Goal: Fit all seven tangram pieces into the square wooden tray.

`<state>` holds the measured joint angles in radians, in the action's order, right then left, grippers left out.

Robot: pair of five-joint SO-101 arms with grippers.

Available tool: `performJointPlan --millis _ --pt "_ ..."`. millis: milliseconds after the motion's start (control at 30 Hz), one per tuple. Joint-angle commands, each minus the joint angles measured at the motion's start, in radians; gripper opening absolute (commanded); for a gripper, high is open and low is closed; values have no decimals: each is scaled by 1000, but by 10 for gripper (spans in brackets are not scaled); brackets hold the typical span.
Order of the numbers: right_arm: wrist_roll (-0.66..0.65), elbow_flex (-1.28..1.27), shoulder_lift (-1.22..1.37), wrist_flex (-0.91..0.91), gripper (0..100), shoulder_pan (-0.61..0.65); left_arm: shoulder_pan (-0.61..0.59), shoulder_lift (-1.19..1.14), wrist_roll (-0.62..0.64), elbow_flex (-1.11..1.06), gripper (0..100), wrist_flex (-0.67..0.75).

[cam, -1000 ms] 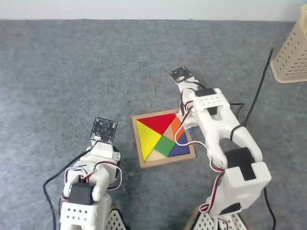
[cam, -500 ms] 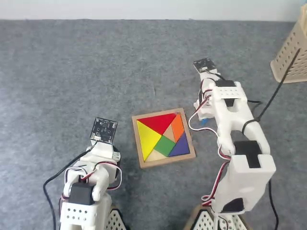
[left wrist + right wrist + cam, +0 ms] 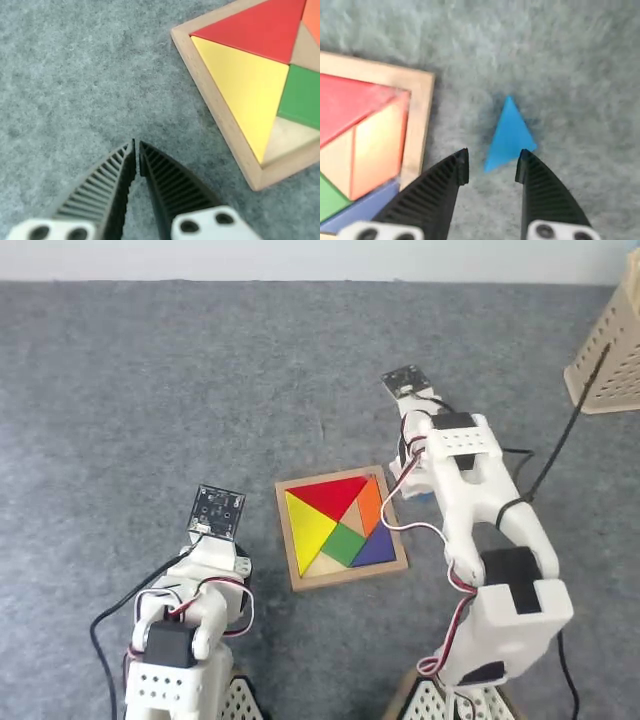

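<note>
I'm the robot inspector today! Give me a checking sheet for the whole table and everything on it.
Surface: grey carpet-like mat, flat.
Job's things: wooden tray holds a red triangle, yellow triangle, green square, orange piece and purple piece. The blue triangle lies on the mat outside it.
Clutter: nothing seen.
Grippers: left gripper shut over bare mat near the tray; right gripper open, the blue triangle just ahead of its fingertips.
Cables: black cable crosses the mat beside the right arm; wires loop on the left arm too.
Surroundings: beige slotted basket at the mat's edge.
</note>
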<state>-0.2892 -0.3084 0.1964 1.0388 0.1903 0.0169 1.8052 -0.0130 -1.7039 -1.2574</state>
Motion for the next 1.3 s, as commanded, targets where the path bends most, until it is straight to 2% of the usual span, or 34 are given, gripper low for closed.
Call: performJointPlan --millis 0,133,500,700,1267 --pt "-58 38 -1 -15 203 -33 0 21 6 19 12 -6" --pt "-74 40 30 -24 251 -33 0 21 6 19 12 -6" --pt "-92 40 88 -85 248 -31 0 21 6 19 12 -6" --pt "-94 41 97 -88 143 -30 0 21 6 19 12 -6" --pt "-95 89 96 -79 142 -33 0 21 6 19 12 -6"
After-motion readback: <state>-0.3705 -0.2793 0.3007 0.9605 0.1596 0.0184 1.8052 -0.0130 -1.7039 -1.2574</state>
